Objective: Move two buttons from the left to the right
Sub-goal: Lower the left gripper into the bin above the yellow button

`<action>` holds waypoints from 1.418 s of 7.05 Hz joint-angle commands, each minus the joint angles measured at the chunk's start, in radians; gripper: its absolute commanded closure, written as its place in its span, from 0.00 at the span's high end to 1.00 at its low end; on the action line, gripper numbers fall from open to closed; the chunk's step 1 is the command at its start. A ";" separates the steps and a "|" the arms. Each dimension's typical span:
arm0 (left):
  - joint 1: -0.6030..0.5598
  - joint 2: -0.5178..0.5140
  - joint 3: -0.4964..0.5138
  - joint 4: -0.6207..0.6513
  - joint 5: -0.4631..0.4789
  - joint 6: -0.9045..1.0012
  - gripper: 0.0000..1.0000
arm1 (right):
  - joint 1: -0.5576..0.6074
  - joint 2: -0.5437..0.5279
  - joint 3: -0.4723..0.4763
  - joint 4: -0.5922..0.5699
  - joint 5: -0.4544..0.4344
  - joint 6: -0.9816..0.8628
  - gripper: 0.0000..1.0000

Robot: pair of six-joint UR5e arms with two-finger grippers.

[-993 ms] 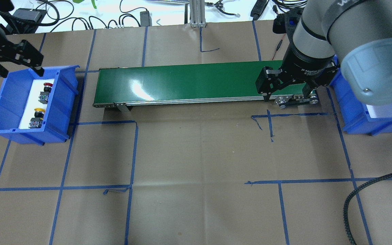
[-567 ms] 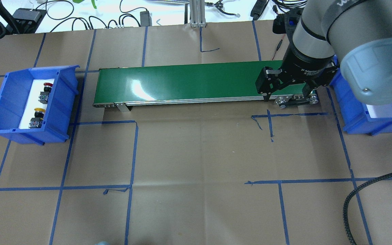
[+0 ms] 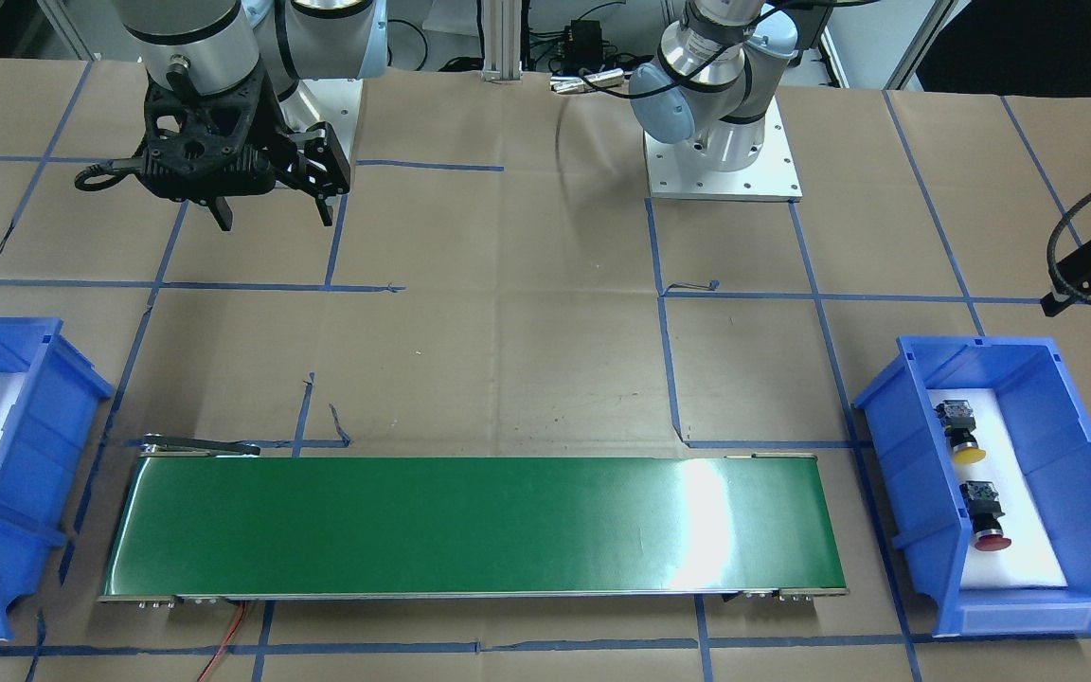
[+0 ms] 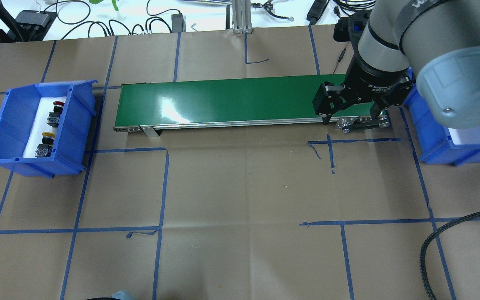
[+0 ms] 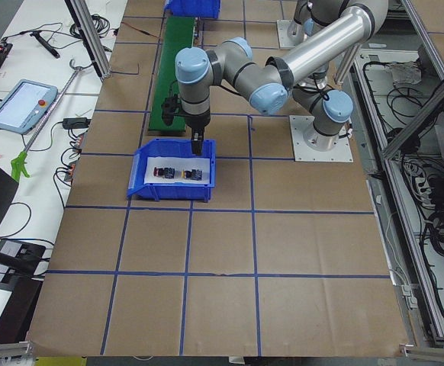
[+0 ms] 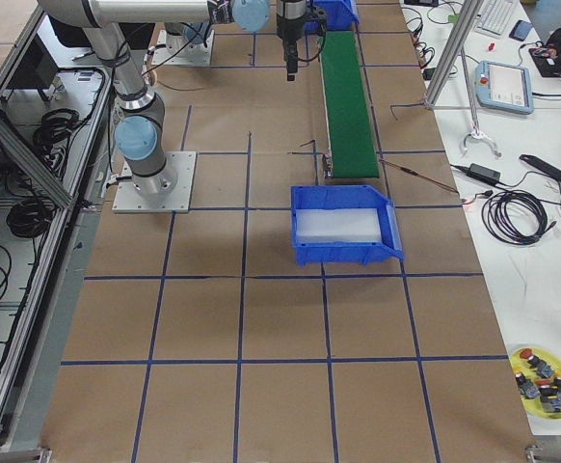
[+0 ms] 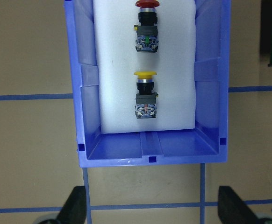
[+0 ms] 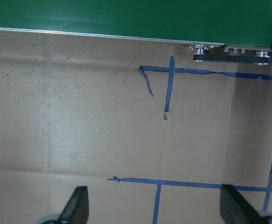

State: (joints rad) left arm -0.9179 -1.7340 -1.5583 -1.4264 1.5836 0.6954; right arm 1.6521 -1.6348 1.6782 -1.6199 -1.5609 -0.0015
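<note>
**While the red button (image 7: 146, 28) and the yellow button (image 7: 145, 95) lie in the left bin (image 7: 150, 158), neither pincer holds anything**

Both rest end to end on white foam, at the surface's left end, with long axes in line and caps toward the far edge. The left pincer (image 7: 153, 207) is spread and empty, short of the bin's near wall, and the yellow button lies nearer it. The right pincer (image 4: 350, 113), also spread, hovers at the green belt (image 4: 223, 102)'s right end. Its collar lettering is too small to read.
</note>
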 commanded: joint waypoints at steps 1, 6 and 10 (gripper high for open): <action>-0.007 -0.042 -0.058 0.117 -0.023 -0.029 0.99 | 0.000 0.001 0.000 0.000 0.001 0.000 1.00; -0.051 -0.136 -0.219 0.427 -0.022 -0.043 0.99 | 0.000 0.003 0.000 0.000 0.002 0.000 1.00; -0.072 -0.190 -0.221 0.434 -0.016 -0.040 0.99 | 0.000 0.003 0.000 0.000 0.002 0.000 1.00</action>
State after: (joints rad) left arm -0.9889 -1.9064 -1.7800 -0.9974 1.5628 0.6533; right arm 1.6521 -1.6322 1.6781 -1.6199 -1.5596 -0.0016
